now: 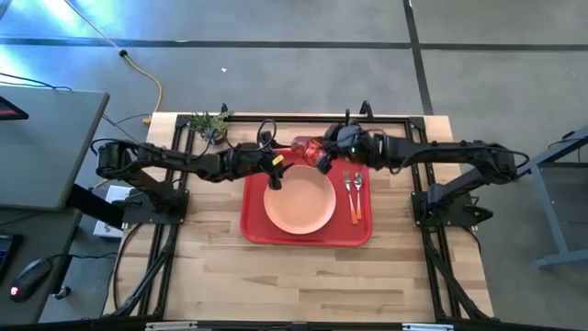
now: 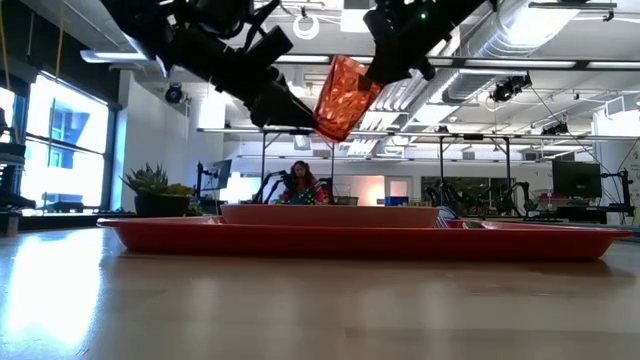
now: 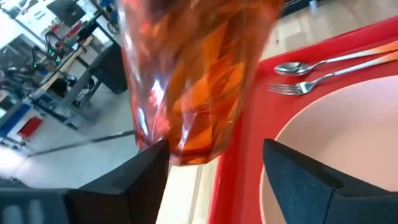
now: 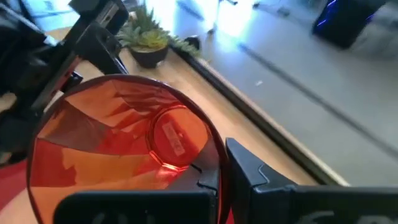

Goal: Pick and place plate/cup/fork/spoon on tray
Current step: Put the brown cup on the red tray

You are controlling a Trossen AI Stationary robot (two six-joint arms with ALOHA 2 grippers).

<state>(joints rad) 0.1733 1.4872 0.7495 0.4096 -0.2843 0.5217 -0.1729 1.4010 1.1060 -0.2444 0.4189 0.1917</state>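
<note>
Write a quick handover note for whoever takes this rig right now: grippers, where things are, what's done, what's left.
Right gripper: shut on the cup, holding it tilted in the air over the tray's far edge.
Left gripper: open, empty, right next to the cup, over the plate's far-left edge.
Tray: at mid-table. The plate lies on it, with the fork and spoon side by side to its right.
Done: plate, fork and spoon are on the tray.
Left: set the cup down on the tray, probably on the bare far strip, then let go.
</note>
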